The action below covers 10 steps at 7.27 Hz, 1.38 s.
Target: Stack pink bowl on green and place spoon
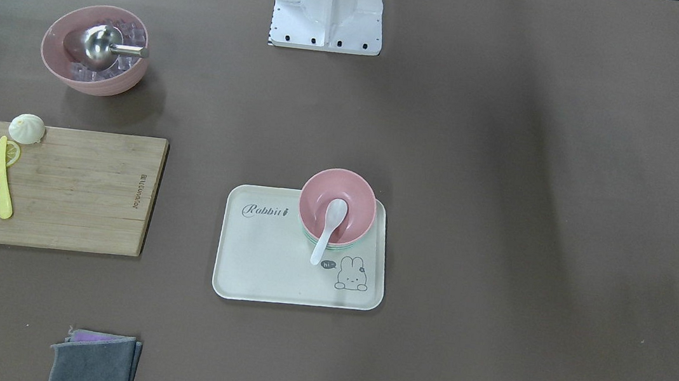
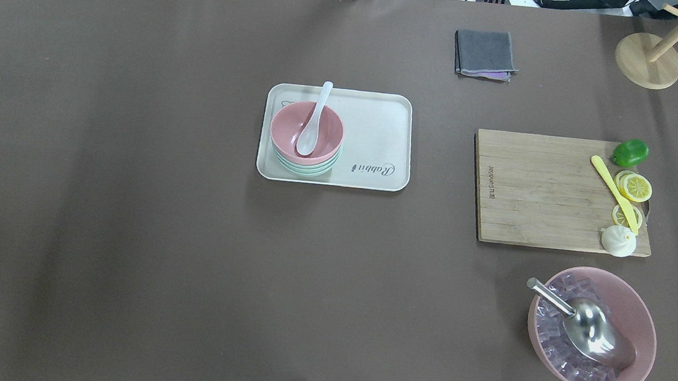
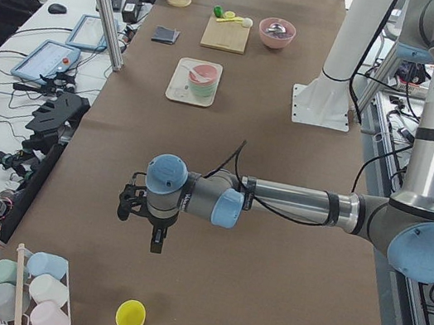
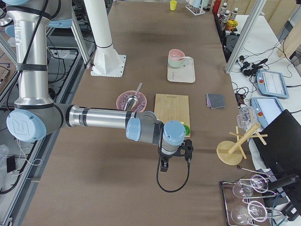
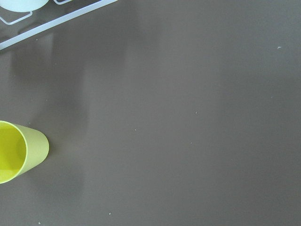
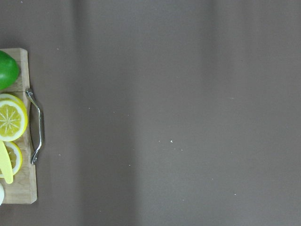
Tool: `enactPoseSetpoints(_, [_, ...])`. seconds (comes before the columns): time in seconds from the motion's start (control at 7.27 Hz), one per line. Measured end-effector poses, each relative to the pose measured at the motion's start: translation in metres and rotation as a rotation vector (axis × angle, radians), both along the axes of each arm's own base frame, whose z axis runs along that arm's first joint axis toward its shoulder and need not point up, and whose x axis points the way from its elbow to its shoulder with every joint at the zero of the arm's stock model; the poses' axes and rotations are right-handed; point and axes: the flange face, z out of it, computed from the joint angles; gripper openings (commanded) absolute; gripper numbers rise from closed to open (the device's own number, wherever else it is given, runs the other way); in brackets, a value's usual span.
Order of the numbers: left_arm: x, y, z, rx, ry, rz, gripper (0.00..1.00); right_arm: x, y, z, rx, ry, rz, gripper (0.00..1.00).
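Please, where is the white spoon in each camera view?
Front-facing: white spoon, centre, in the pink bowl.
Overhead: centre, slightly left.
Exterior left: far, upper middle.
Exterior right: far, upper middle.
Both wrist views: not in it.
Shared landmark: the cream tray holding the bowl.

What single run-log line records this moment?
pink bowl: stacked on green bowl | spoon: in pink bowl | left claw, right claw: far from tray
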Motion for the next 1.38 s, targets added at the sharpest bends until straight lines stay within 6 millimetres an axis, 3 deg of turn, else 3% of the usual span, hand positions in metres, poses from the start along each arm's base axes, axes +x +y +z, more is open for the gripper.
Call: enactPoseSetpoints(1.38, [-0.003, -0.014, -0.012, 0.027, -0.047, -0.012, 0.98, -0.001, -0.001, -0.004, 0.008, -0.015, 0.002, 1.0])
